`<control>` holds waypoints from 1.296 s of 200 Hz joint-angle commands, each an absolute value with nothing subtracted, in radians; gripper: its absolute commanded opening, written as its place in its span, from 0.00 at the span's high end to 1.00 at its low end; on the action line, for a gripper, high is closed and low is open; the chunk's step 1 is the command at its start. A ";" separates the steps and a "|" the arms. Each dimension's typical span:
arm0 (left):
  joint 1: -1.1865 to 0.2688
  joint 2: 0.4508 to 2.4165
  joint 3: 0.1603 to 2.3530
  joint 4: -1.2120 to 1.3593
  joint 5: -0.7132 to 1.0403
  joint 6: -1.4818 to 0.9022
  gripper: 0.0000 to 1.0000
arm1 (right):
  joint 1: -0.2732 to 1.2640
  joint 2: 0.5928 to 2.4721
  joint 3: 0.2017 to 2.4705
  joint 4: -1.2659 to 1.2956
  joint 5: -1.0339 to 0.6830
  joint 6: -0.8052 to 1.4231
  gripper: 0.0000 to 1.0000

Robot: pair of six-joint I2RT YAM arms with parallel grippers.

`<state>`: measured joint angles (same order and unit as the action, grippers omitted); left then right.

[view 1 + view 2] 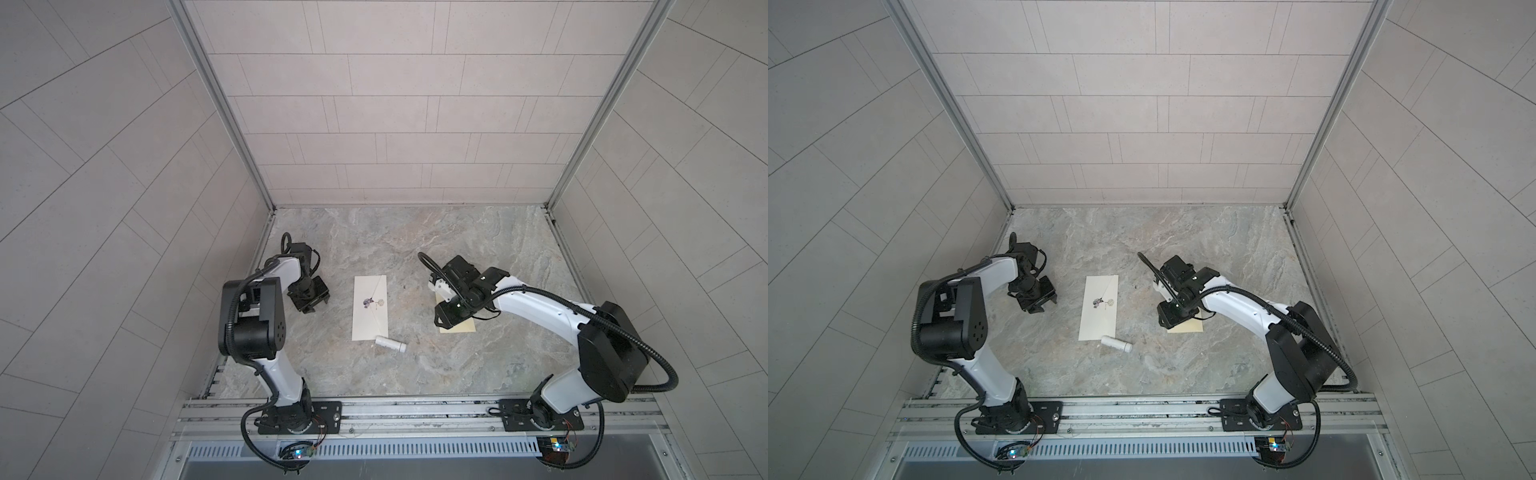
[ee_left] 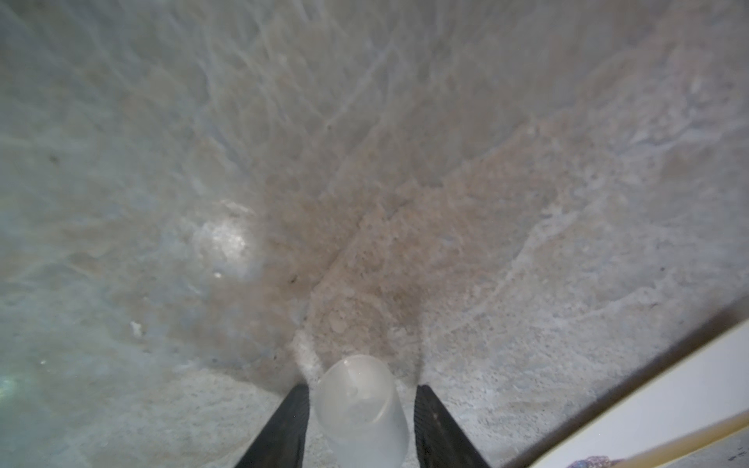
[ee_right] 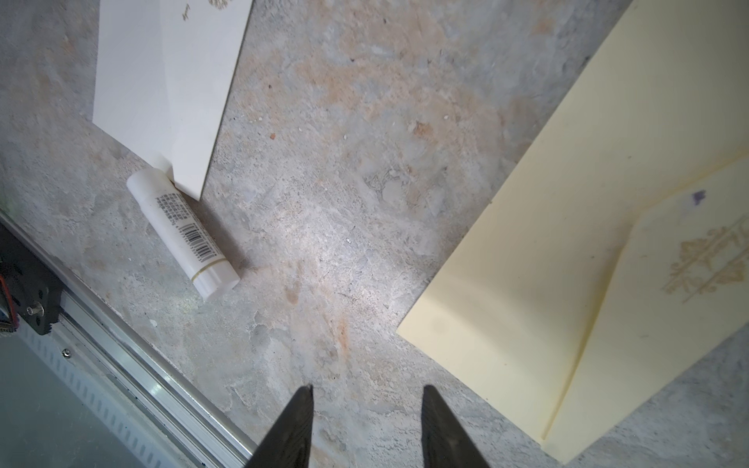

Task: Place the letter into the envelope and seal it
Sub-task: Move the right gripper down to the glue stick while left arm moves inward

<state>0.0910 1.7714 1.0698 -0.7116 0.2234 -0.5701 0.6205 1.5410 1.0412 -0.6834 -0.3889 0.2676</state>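
Left gripper (image 2: 362,387) clamped on a translucent cap (image 2: 356,405); right gripper (image 3: 367,389) jaws apart, empty, near cream sheet (image 3: 527,263). White envelope (image 1: 370,320) flat at centre, glue stick (image 1: 390,343) touching its near end; likely light, thin, floppy; pinch an edge.

- On my feed, both arms wear white shell links (image 1: 277,374) and black joint housings (image 1: 255,328).
- Black corrugated cables (image 1: 652,389) trail them.
- Black screwed base plates (image 1: 324,417); dark tapered pincer fingers (image 3: 294,433).
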 commanded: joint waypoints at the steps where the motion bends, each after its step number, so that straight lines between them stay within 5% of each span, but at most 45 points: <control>1: 0.087 1.812 1.106 -0.735 0.203 -0.573 0.52 | 0.617 1.554 1.057 -0.687 -0.396 0.275 0.54; 116: 0.029 1.818 1.074 -0.689 0.205 -0.636 0.65 | 0.621 1.538 1.052 -0.703 -0.383 0.276 0.55; 209: -0.059 1.707 1.061 -0.652 0.198 -0.749 1.00 | 0.725 1.570 1.097 -0.703 -0.279 0.295 0.55; 259: -0.124 1.624 0.970 -0.568 0.204 -0.793 1.00 | 0.879 1.674 1.228 -0.772 -0.199 0.258 0.54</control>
